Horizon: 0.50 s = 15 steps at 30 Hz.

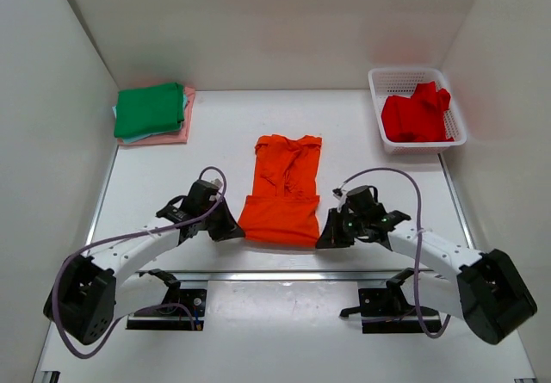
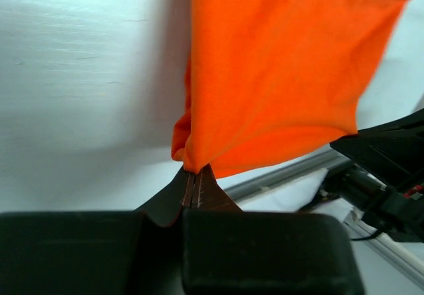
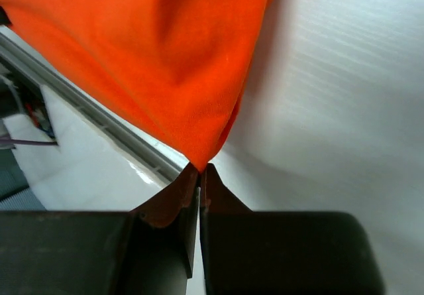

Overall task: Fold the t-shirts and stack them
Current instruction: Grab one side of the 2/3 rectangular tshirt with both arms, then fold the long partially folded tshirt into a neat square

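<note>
Your white worktop (image 1: 362, 151) holds an orange shirt (image 1: 284, 198) in the middle, a folded shirt pile (image 1: 153, 112) upper left, a basket (image 1: 400, 77) upper right.

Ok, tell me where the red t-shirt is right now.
In the top view the red t-shirt lies bunched inside the white mesh basket at the far right corner of the table, well apart from the orange t-shirt.

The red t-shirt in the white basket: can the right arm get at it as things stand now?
Probably not yet. The right hand is shut on a near corner of the orange t-shirt, so it is busy. The way looks free: only bare table lies before the basket holding the red t-shirt.
</note>
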### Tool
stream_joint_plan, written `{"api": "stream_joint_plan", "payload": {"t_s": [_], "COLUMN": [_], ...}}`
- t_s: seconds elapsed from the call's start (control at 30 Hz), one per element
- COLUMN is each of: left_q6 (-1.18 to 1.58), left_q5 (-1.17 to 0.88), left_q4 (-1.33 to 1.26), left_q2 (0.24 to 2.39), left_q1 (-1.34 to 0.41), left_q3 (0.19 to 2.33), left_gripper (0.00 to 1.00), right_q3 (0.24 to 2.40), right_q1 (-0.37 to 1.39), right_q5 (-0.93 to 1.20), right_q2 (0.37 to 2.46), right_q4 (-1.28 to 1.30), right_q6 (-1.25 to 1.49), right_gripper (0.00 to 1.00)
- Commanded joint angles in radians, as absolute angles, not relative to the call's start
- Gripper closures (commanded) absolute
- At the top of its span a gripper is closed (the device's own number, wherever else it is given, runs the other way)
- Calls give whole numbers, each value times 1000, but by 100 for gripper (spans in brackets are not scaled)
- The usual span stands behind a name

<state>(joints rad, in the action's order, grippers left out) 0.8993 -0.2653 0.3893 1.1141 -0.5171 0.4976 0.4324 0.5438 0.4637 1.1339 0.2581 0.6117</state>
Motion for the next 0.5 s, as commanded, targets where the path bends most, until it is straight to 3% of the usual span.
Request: {"api": "stream_joint_plan", "payload": {"t_s": [0.0,0.17,0.47], "left_q6": [914,868,830], "left_q5": [-262,-285,-331], "left_q4": [440,465,477], "left_q2": [1109,1216,1508], "left_q1": [-499,-460,-312], "left_q3": [573,725,1105], "left_gripper": [100,100,100], "right_q3": [442,557,999], "right_q1": [474,394,241], "right_q5": [468,518,558], "right_q2": [1065,1097,1418], "right_q4": [340,394,485], "right_q6": [608,549,375], "right_gripper": [100,100,100]}}
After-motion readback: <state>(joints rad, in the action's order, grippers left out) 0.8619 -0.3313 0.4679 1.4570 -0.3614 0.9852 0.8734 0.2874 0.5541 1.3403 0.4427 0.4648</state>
